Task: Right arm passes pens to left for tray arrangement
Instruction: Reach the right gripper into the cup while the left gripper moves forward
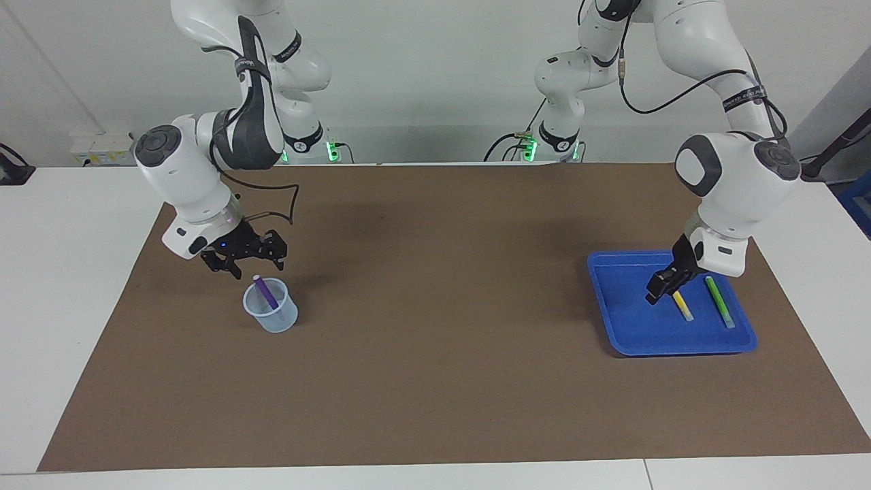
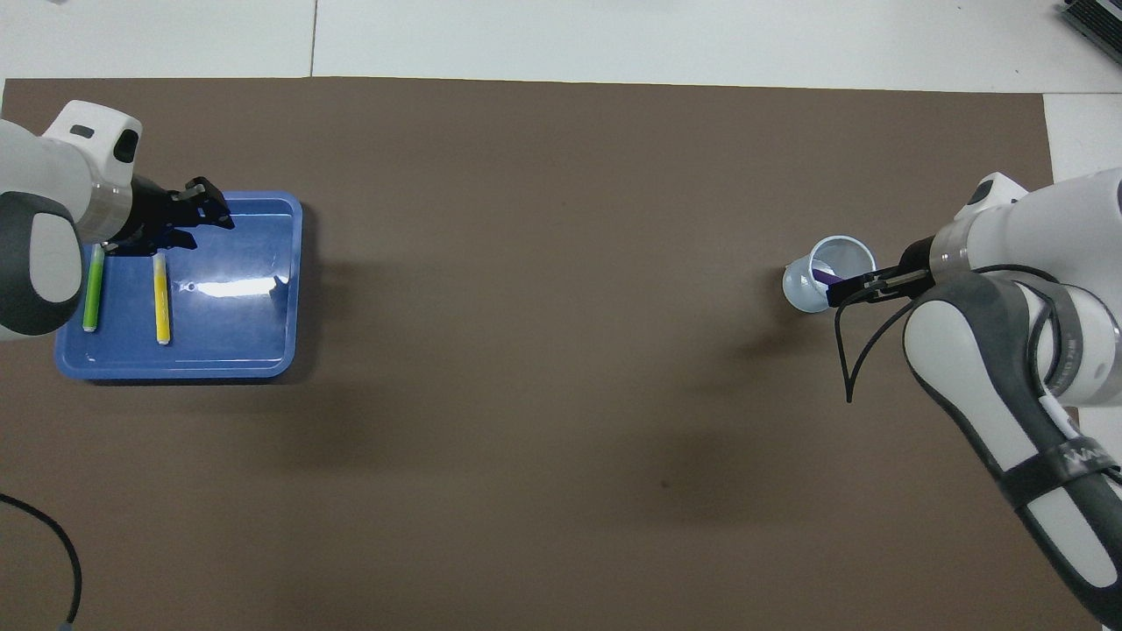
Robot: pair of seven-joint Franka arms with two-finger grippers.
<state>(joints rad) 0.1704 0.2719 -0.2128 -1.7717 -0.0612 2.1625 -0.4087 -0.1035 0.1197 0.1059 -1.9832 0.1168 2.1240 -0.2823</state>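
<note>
The right gripper (image 1: 250,262) is hanging just above the purple pen (image 1: 265,293) in the clear cup (image 1: 271,315), fingers apart; the left gripper (image 1: 661,288) is hanging over the blue tray (image 1: 616,306), fingers perhaps half open, holding nothing; the yellow pen (image 1: 682,307) and green pen (image 1: 719,302) are lying in that tray.

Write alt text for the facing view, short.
The right gripper, open, hangs just above a purple pen that leans in a clear cup on a brown mat. At the left arm's end, the left gripper is over a blue tray holding a yellow pen and a green pen.
</note>
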